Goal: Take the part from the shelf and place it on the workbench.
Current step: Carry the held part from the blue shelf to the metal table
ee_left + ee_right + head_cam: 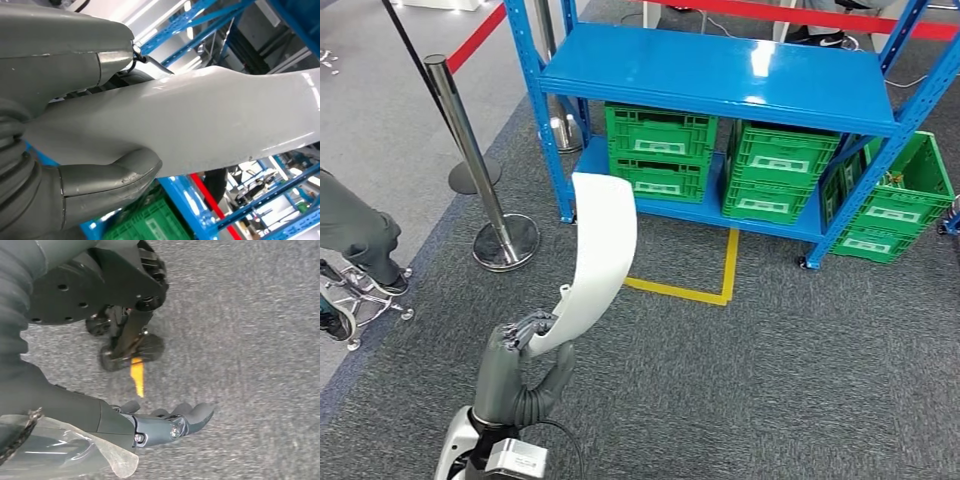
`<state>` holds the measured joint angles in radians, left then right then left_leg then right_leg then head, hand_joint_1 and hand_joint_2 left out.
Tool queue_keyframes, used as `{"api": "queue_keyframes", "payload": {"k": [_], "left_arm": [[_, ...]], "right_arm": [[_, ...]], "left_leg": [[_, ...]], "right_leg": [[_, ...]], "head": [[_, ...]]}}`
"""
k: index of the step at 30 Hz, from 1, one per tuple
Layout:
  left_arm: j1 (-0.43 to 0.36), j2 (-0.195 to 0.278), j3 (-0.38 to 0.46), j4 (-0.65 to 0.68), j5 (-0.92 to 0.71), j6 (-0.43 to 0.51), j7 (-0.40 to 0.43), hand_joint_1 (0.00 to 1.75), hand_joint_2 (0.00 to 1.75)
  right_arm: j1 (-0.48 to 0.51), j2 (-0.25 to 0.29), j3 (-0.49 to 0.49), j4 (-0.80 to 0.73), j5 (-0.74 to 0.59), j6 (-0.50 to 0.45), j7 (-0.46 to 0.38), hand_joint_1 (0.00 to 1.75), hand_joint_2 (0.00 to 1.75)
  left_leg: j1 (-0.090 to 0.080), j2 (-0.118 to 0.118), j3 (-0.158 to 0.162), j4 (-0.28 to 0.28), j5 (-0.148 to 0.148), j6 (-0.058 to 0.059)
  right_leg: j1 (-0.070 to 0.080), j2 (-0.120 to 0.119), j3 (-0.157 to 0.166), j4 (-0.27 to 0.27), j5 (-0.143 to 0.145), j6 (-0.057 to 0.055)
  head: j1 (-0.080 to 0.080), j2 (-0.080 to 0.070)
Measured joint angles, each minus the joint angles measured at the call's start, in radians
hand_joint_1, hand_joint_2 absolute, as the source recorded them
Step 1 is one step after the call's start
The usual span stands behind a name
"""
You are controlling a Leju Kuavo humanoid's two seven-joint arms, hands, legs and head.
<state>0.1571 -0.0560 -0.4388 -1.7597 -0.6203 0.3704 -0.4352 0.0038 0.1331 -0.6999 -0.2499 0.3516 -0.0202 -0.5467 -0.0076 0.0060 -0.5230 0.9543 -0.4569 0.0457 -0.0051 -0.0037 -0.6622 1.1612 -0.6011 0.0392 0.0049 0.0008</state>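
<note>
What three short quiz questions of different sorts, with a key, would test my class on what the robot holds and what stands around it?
1. True or false: the left robot hand grips the white curved part at its lower end.
2. Multiple choice: the green crates sit (A) on the top shelf, (B) on the bottom shelf of the blue rack, (C) on the carpet beside the metal post.
3. Fill in: the tape on the carpet before the rack is ____.

Key: 1 true; 2 B; 3 yellow.
</note>
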Motion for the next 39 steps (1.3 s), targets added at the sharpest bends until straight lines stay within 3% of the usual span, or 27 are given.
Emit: {"api": "queue_keyframes", "payload": {"k": [1, 2, 3, 5, 6, 7, 9, 11, 12, 14, 15, 16, 17, 18, 19, 21, 23, 24, 27, 29, 31, 32, 33, 34, 36, 38, 39], "left_arm": [[0.001, 0.000, 0.000, 0.000, 0.000, 0.000, 0.000, 1.75, 1.75], [0.001, 0.000, 0.000, 0.000, 0.000, 0.000, 0.000, 1.75, 1.75], [0.001, 0.000, 0.000, 0.000, 0.000, 0.000, 0.000, 1.75, 1.75], [0.001, 0.000, 0.000, 0.001, 0.000, 0.001, 0.000, 1.75, 1.75], [0.001, 0.000, 0.000, 0.001, 0.000, 0.001, 0.000, 1.75, 1.75], [0.001, 0.000, 0.000, 0.001, 0.000, 0.002, 0.001, 1.75, 1.75], [0.002, 0.001, 0.000, 0.001, -0.001, 0.003, 0.001, 1.75, 1.75], [0.004, 0.002, -0.001, 0.001, -0.003, 0.003, 0.001, 1.75, 1.75], [0.005, 0.003, -0.001, 0.001, -0.004, 0.003, 0.002, 1.75, 1.75], [0.008, 0.005, -0.001, 0.001, -0.007, 0.002, 0.004, 1.75, 1.75], [0.009, 0.005, -0.001, 0.001, -0.010, 0.001, 0.005, 1.75, 1.75], [0.010, 0.006, -0.001, 0.001, -0.012, 0.000, 0.006, 1.75, 1.75], [0.011, 0.007, -0.001, 0.001, -0.013, -0.001, 0.006, 1.75, 1.75], [0.012, 0.008, -0.001, 0.001, -0.015, -0.002, 0.006, 1.75, 1.75], [0.012, 0.009, -0.001, 0.001, -0.017, -0.004, 0.006, 1.75, 1.75], [0.013, 0.010, -0.001, 0.001, -0.020, -0.005, 0.006, 1.75, 1.75], [0.014, 0.012, -0.001, 0.001, -0.023, -0.006, 0.006, 1.75, 1.75], [0.014, 0.012, -0.001, 0.001, -0.024, -0.006, 0.006, 1.75, 1.75], [0.013, 0.012, -0.002, 0.001, -0.027, -0.007, 0.006, 1.75, 1.75], [0.014, 0.011, -0.002, 0.001, -0.028, -0.007, 0.006, 1.75, 1.75], [0.017, 0.011, -0.003, 0.001, -0.028, -0.008, 0.006, 1.75, 1.75], [0.018, 0.011, -0.003, 0.001, -0.029, -0.008, 0.006, 1.75, 1.75], [0.018, 0.011, -0.002, 0.001, -0.030, -0.009, 0.006, 1.75, 1.75], [0.019, 0.011, -0.003, 0.001, -0.031, -0.010, 0.006, 1.75, 1.75], [0.018, 0.011, -0.003, 0.001, -0.031, -0.015, 0.006, 1.75, 1.75], [0.018, 0.011, -0.003, 0.001, -0.024, -0.026, 0.002, 1.75, 1.75], [0.017, 0.012, -0.004, 0.001, -0.019, -0.031, -0.001, 1.75, 1.75]], "right_arm": [[0.000, 0.000, -0.001, 0.000, 0.000, 0.000, 0.000, 0.00, 1.75], [0.000, 0.000, -0.003, 0.000, 0.001, 0.000, 0.000, 0.00, 1.75], [0.000, 0.000, -0.003, 0.000, 0.001, 0.000, 0.000, 0.00, 1.75], [-0.001, 0.000, -0.006, 0.000, 0.003, 0.000, 0.000, 0.00, 1.75], [-0.002, 0.001, -0.008, 0.000, 0.006, 0.000, 0.000, 0.00, 1.75], [-0.004, 0.002, -0.009, -0.001, 0.010, 0.001, 0.000, 0.00, 1.75], [-0.004, 0.005, -0.012, -0.002, 0.021, 0.004, -0.001, 0.00, 1.75], [-0.004, 0.005, -0.017, -0.003, 0.033, 0.007, -0.001, 0.00, 1.75], [-0.004, 0.005, -0.019, -0.003, 0.038, 0.009, -0.001, 0.00, 1.75], [-0.004, 0.005, -0.024, -0.004, 0.049, 0.012, -0.001, 0.00, 1.75], [-0.004, 0.005, -0.026, -0.004, 0.054, 0.014, -0.002, 0.00, 1.75], [-0.004, 0.005, -0.028, -0.004, 0.061, 0.016, -0.002, 0.00, 1.75], [-0.004, 0.005, -0.032, -0.005, 0.067, 0.018, -0.003, 0.00, 1.75], [-0.004, 0.005, -0.035, -0.005, 0.074, 0.019, -0.003, 0.00, 1.75], [-0.005, 0.005, -0.038, -0.005, 0.080, 0.020, -0.004, 0.00, 1.75], [-0.005, 0.006, -0.043, -0.005, 0.089, 0.022, -0.004, 0.00, 1.75], [-0.008, 0.010, -0.046, -0.005, 0.096, 0.024, -0.004, 0.00, 1.75], [-0.009, 0.011, -0.048, -0.006, 0.098, 0.025, -0.004, 0.00, 1.75], [-0.007, 0.012, -0.054, -0.006, 0.104, 0.026, -0.004, 0.00, 1.75], [-0.006, 0.012, -0.058, -0.006, 0.105, 0.026, -0.004, 0.00, 1.75], [-0.007, 0.012, -0.061, -0.006, 0.105, 0.025, -0.004, 0.00, 1.75], [-0.006, 0.012, -0.062, -0.006, 0.106, 0.026, -0.004, 0.00, 1.75], [-0.005, 0.012, -0.064, -0.006, 0.108, 0.026, -0.004, 0.00, 1.75], [-0.005, 0.012, -0.065, -0.006, 0.112, 0.027, -0.004, 0.00, 1.75], [-0.006, 0.012, -0.069, -0.006, 0.119, 0.028, -0.004, 0.00, 1.75], [-0.012, 0.012, -0.071, -0.006, 0.126, 0.029, -0.004, 0.00, 1.75], [-0.014, 0.012, -0.073, -0.006, 0.130, 0.030, -0.004, 0.00, 1.75]], "left_leg": [[0.000, 0.000, -0.018, 0.002, 0.013, -0.002], [0.002, 0.001, -0.037, 0.004, 0.026, -0.004], [0.004, 0.001, -0.056, 0.008, 0.038, -0.008], [0.010, 0.001, -0.091, 0.021, 0.058, -0.020], [0.012, -0.001, -0.107, 0.031, 0.066, -0.026], [0.012, -0.002, -0.119, 0.041, 0.074, -0.033], [0.012, -0.004, -0.129, 0.050, 0.092, -0.044], [0.015, -0.005, -0.134, 0.052, 0.099, -0.055], [0.018, -0.006, -0.140, 0.065, 0.076, -0.060], [0.020, -0.006, -0.160, 0.145, -0.022, -0.068], [0.020, -0.006, -0.171, 0.211, -0.075, -0.069], [0.020, -0.006, -0.179, 0.277, -0.107, -0.070], [0.019, -0.006, -0.181, 0.330, -0.113, -0.069], [0.018, -0.007, -0.171, 0.356, -0.095, -0.065], [0.017, -0.008, -0.147, 0.346, -0.065, -0.058], [0.010, -0.027, -0.052, 0.223, -0.029, -0.033], [0.004, -0.049, 0.038, 0.083, -0.045, -0.016], [0.002, -0.053, 0.057, 0.046, -0.057, -0.013], [0.004, -0.031, 0.059, 0.005, -0.052, -0.010], [0.010, -0.013, 0.047, -0.007, -0.036, -0.006], [0.009, 0.005, 0.031, -0.006, -0.024, -0.004], [0.009, 0.016, 0.023, -0.004, -0.020, -0.005], [0.009, 0.027, 0.015, -0.001, -0.016, -0.007], [0.010, 0.037, 0.009, 0.003, -0.014, -0.009], [0.012, 0.056, -0.002, 0.017, -0.015, -0.016], [0.008, 0.070, -0.011, 0.036, -0.020, -0.028], [0.006, 0.076, -0.013, 0.041, -0.020, -0.035]], "right_leg": [[-0.003, 0.000, -0.010, 0.062, -0.025, 0.005], [-0.006, 0.000, -0.008, 0.104, -0.024, 0.011], [-0.009, 0.000, 0.008, 0.117, 0.001, 0.016], [-0.018, 0.002, 0.089, 0.038, 0.061, 0.028], [-0.021, 0.005, 0.149, -0.041, 0.064, 0.033], [-0.023, 0.009, 0.201, -0.114, 0.051, 0.030], [-0.019, 0.014, 0.248, -0.194, 0.018, 0.016], [-0.016, 0.009, 0.229, -0.191, 0.025, -0.008], [-0.015, 0.006, 0.218, -0.189, 0.034, -0.020], [-0.014, -0.001, 0.191, -0.189, 0.056, -0.038], [-0.012, -0.001, 0.177, -0.188, 0.067, -0.042], [-0.010, -0.001, 0.164, -0.188, 0.078, -0.043], [-0.007, 0.000, 0.151, -0.186, 0.090, -0.044], [-0.003, 0.002, 0.138, -0.185, 0.102, -0.044], [0.000, 0.006, 0.126, -0.183, 0.113, -0.044], [0.007, 0.018, 0.104, -0.181, 0.133, -0.043], [0.009, 0.033, 0.091, -0.180, 0.150, -0.037], [0.008, 0.040, 0.085, -0.180, 0.158, -0.032], [0.005, 0.049, 0.059, -0.170, 0.163, -0.014], [0.003, 0.032, 0.019, -0.099, 0.110, -0.005], [-0.001, 0.017, -0.035, 0.038, 0.034, 0.005], [-0.004, 0.014, -0.050, 0.090, 0.012, 0.011], [-0.006, 0.011, -0.049, 0.112, 0.007, 0.017], [-0.010, 0.007, -0.026, 0.089, 0.019, 0.021], [-0.016, -0.025, 0.068, -0.048, 0.065, 0.031], [-0.015, -0.053, 0.136, -0.155, 0.085, 0.022], [-0.013, -0.056, 0.142, -0.170, 0.083, 0.014]], "head": [[0.000, 0.000], [0.001, 0.000], [0.001, 0.000], [0.001, 0.000], [0.003, 0.000], [0.003, 0.000], [0.005, 0.000], [0.004, 0.000], [0.003, 0.000], [-0.002, 0.000], [-0.005, 0.000], [-0.006, 0.000], [-0.006, 0.000], [-0.006, 0.000], [-0.006, 0.000], [-0.005, 0.000], [-0.005, 0.000], [-0.006, 0.000], [-0.007, 0.000], [-0.003, 0.000], [0.001, 0.000], [0.001, 0.000], [0.001, 0.000], [0.001, 0.000], [0.001, 0.000], [0.002, 0.000], [0.001, 0.000]]}}
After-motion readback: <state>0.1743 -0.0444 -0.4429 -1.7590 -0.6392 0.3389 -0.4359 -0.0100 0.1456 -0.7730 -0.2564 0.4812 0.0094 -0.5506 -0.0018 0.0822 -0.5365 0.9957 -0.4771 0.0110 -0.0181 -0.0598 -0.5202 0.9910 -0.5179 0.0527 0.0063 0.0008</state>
